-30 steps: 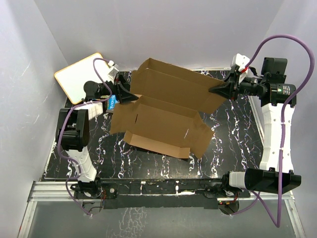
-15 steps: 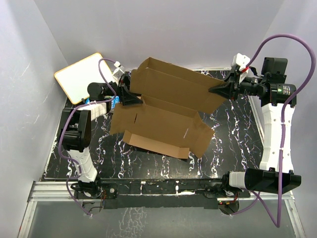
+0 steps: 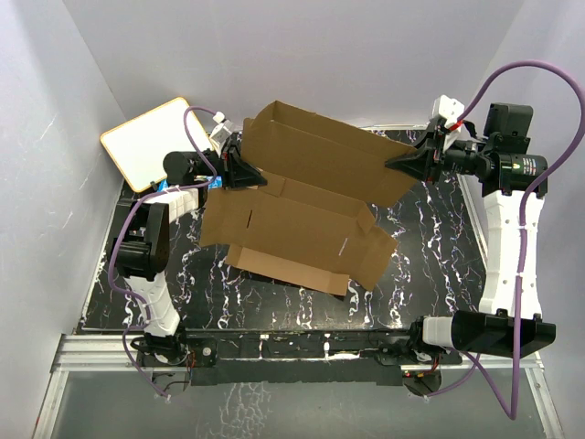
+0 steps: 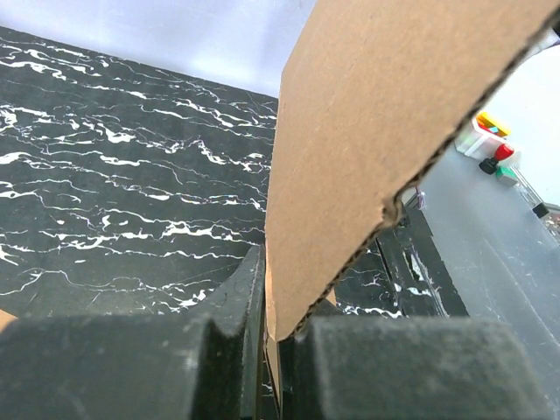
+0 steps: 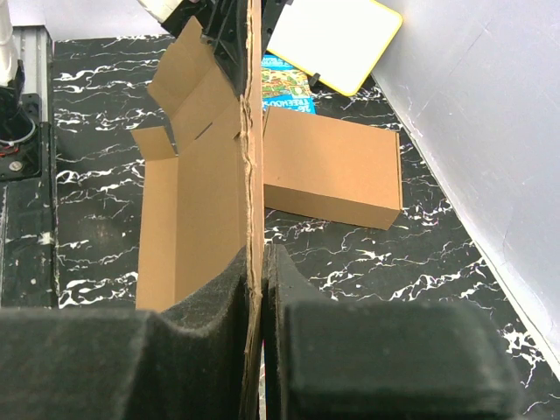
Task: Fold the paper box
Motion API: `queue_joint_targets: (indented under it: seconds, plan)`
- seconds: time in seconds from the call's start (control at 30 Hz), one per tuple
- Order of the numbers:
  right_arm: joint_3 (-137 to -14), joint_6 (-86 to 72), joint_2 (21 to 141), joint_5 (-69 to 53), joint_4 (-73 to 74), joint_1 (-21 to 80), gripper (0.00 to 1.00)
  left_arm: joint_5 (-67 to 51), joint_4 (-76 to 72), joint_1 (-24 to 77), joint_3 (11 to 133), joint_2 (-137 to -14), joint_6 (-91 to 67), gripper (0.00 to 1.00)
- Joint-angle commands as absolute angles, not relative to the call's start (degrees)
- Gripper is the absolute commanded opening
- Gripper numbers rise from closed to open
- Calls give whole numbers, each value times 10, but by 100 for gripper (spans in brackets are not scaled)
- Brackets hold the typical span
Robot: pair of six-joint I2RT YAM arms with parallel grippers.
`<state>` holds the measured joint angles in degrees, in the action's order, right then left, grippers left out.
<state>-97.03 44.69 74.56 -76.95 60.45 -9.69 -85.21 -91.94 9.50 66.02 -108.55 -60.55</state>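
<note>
Gripping the paper box (image 3: 302,229) at both ends: left hand (image 3: 243,172) newly clenched, right hand (image 3: 394,163) still clenched

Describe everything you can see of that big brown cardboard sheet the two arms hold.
The paper box is plain brown corrugated cardboard, die-cut with flaps, creases and slits, and only partly folded. Its base and side flaps hang open above the black marbled table. Its big rear panel stands raised on edge, pinched only at its right end: the left arm's jaws are shut on the base's left side flap, the right arm's jaws on the panel's right corner.
</note>
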Motion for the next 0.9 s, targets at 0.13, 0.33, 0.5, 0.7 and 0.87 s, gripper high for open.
queue_joint_targets:
  seconds: [0.13, 0.33, 0.5, 0.7, 0.87]
  plan:
    - [-988, 447, 727, -791, 564, -93, 8, -856, -1034, 97, 685, -1078, -607, 0]
    - [-982, 454, 720, -739, 563, -93, 8, -769, -1029, 28, 671, -1052, -638, 36]
    - [-982, 456, 717, -729, 569, -93, 8, -633, -865, -94, 564, -925, -591, 52]
    - [-1000, 393, 723, -693, 530, -95, 8, -469, -432, -151, 449, -695, -329, 77]
    - [-1008, 344, 730, -663, 502, -95, 8, -423, -165, -152, 429, -585, -272, 63]
